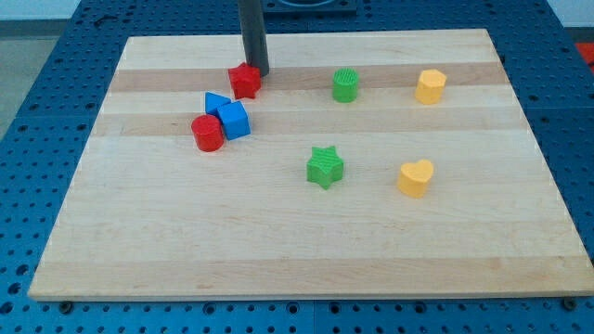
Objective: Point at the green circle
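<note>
The green circle (345, 84) is a short green cylinder in the upper middle of the wooden board (306, 250). My tip (259, 72) is the lower end of the dark rod, near the view's top, left of centre. It stands just right of and touching or almost touching the red star (245, 81). The green circle lies well to the tip's right, with bare board between them.
A blue cube (235, 121), a blue triangular block (216, 103) and a red cylinder (208, 133) cluster below the red star. A green star (325, 167) sits mid-board. A yellow hexagon (431, 86) and a yellow heart (416, 178) lie at the right.
</note>
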